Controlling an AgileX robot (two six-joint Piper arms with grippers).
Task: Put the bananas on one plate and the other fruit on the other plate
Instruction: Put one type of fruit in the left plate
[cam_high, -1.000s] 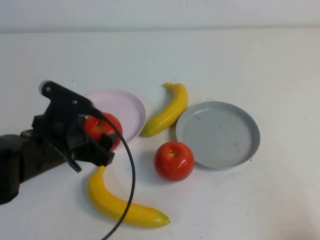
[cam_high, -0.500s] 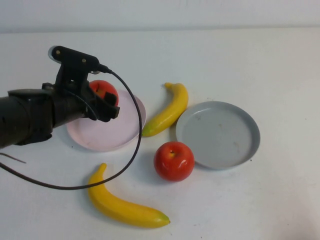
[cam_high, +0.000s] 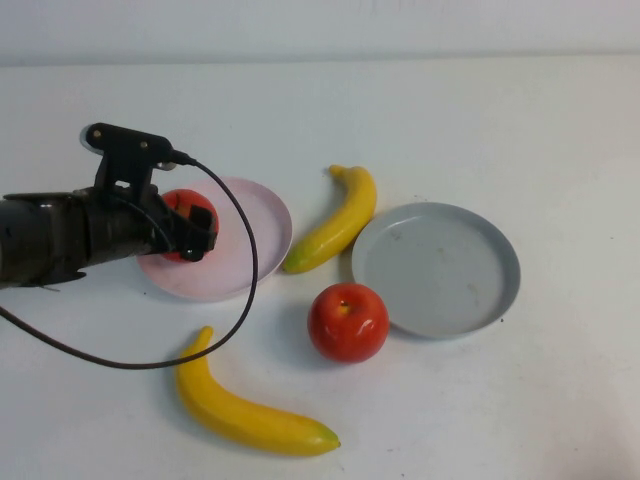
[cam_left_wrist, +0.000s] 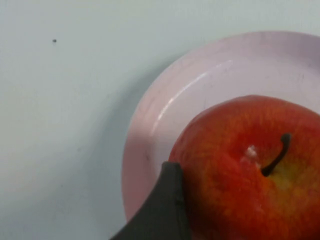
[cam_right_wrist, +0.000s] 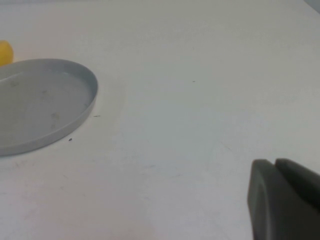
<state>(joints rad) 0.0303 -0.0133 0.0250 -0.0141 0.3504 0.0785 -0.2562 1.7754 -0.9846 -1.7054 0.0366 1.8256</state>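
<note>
My left gripper (cam_high: 186, 228) reaches over the left part of the pale pink plate (cam_high: 255, 230) and is opening around a red apple (cam_high: 188, 206). The apple sits low on or just above the plate. In the left wrist view the apple (cam_left_wrist: 250, 185) fills the lower right of the frame over the pink plate (cam_left_wrist: 165, 115), with one dark finger (cam_left_wrist: 167, 205) against its side. A second apple (cam_high: 347, 321) lies on the table. One banana (cam_high: 338, 220) lies between the plates, another banana (cam_high: 250, 415) near the front. The grey plate (cam_high: 436, 270) is bare. My right gripper (cam_right_wrist: 274, 166) is shut above bare table.
The left arm's black cable (cam_high: 245, 290) loops over the table between the pink plate and the front banana. In the right wrist view the grey plate (cam_right_wrist: 40, 105) lies off to one side, with a yellow banana tip (cam_right_wrist: 4, 52) behind it.
The left gripper carried the apple from the plate's front edge toward the back, then down and left onto the pink plate. Nothing else moved.
</note>
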